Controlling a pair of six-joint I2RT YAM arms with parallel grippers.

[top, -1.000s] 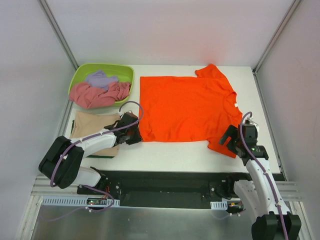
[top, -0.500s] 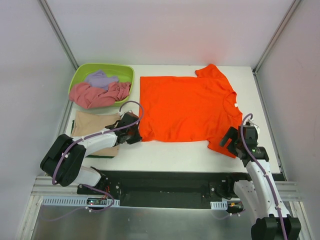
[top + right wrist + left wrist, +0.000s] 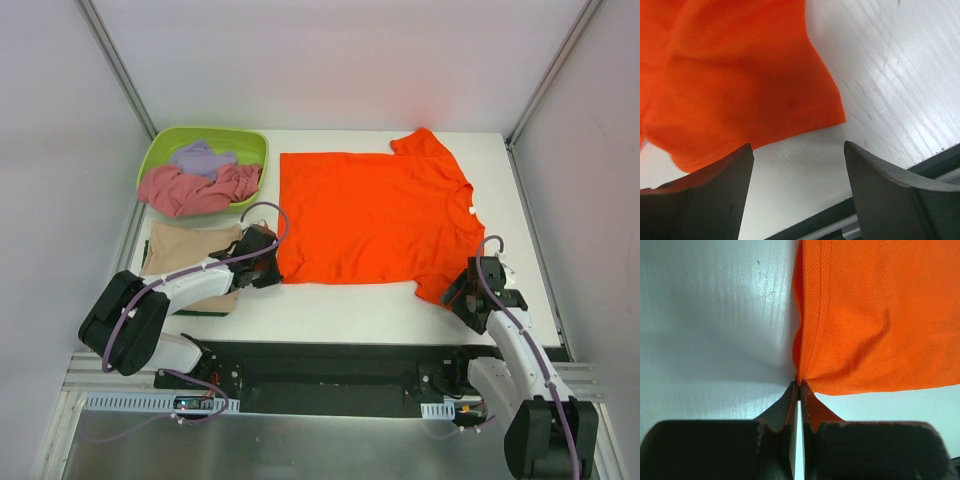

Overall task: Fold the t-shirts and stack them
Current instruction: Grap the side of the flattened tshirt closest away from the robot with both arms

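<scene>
An orange t-shirt (image 3: 370, 215) lies spread flat across the white table, collar to the right. My left gripper (image 3: 274, 268) is shut on its near left hem corner (image 3: 801, 380); the cloth puckers at the black fingertips. My right gripper (image 3: 462, 298) is low over the near sleeve (image 3: 740, 100), its fingers (image 3: 875, 175) apart with only bare table between them and the sleeve edge just ahead. A folded tan t-shirt (image 3: 190, 250) lies at the left, partly under the left arm. Pink (image 3: 195, 190) and lavender (image 3: 200, 157) t-shirts sit crumpled in the tub.
The lime-green tub (image 3: 160, 150) stands at the back left corner. A dark green strip (image 3: 200, 312) shows under the tan shirt's near edge. The table's near edge with a dark rail (image 3: 840, 220) runs just behind the right gripper.
The left gripper has closed on the orange shirt's hem corner. The right gripper has dropped and moved nearer the table's front edge by the sleeve, its fingers narrowing somewhat.
</scene>
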